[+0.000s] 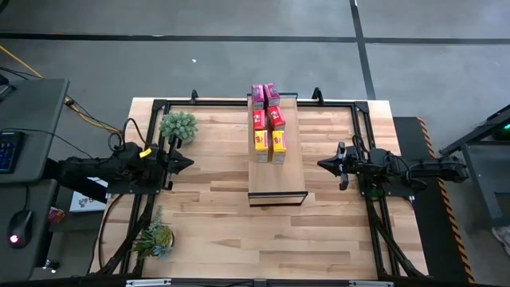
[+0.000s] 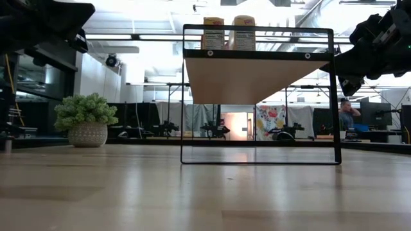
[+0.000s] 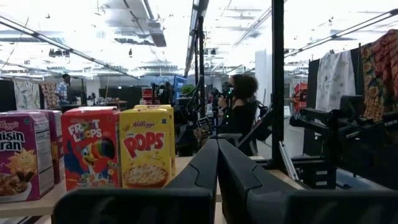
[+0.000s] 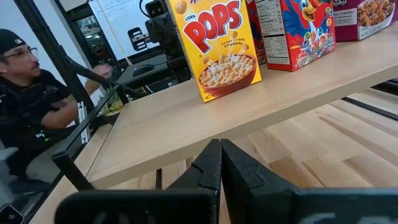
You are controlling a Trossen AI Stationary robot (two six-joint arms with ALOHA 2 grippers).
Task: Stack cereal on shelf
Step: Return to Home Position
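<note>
All six cereal boxes (image 1: 267,119) stand in pairs on the shelf (image 1: 277,177), upper centre of the high view. The left gripper (image 1: 186,163) at mid-left and the right gripper (image 1: 322,165) at mid-right are both clenched and empty. I judge the stacking done; the next move needs only a clear retreat home.

Low view's kinda useless: the shelf (image 2: 257,77) blocks almost everything on it, only the tops of two cereal boxes (image 2: 214,35) poke over its front edge. Left wrist view chops the purple box (image 3: 18,155) at the frame edge, right wrist view cuts the tops off the yellow box (image 4: 217,43) and red box (image 4: 305,31). From the high view the box print's too tiny to read.
</note>
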